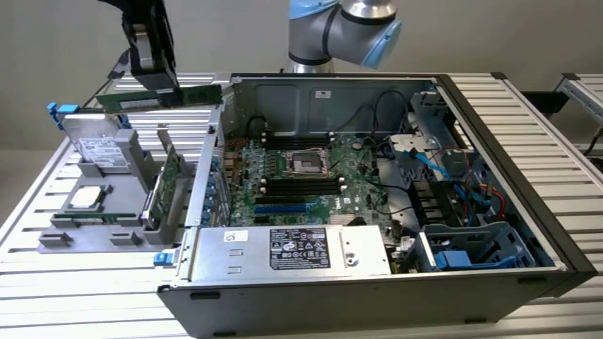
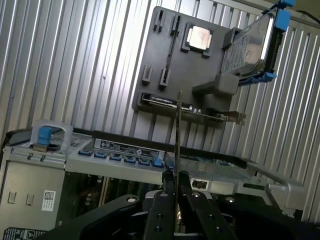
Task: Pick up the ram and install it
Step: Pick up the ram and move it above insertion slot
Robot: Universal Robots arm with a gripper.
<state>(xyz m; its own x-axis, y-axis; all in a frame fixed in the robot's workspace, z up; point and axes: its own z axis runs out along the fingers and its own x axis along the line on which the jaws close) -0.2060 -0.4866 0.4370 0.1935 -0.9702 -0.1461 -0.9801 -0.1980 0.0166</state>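
The gripper (image 1: 166,97) hangs in the air at the exterior view's left of the open computer case (image 1: 527,176), its fingers (image 2: 168,189) pinching the ram (image 1: 200,93) between them. The ram is a long green stick held lengthwise and roughly level, clear of everything below it. In the wrist view it appears edge-on as a thin line rising from between the two black fingers. Beneath it on the slatted metal table (image 1: 565,99) lies a grey parts tray (image 1: 56,240). The tray carries a hard drive in a blue-clipped caddy (image 1: 94,145), a square silver processor (image 1: 85,198) and a green expansion card (image 1: 169,185) standing on edge along the side nearest the case. Inside the case the motherboard (image 1: 282,205) lies flat, with rows of black memory slots (image 1: 301,187) on either side of the processor socket (image 1: 306,161) — none of them touched by the ram. A power supply (image 1: 292,251) sits along the case's near edge, and blue cables (image 1: 443,166) run through the drive bay at the exterior view's right. The robot arm's grey and blue joint (image 1: 349,28) stands behind the case.
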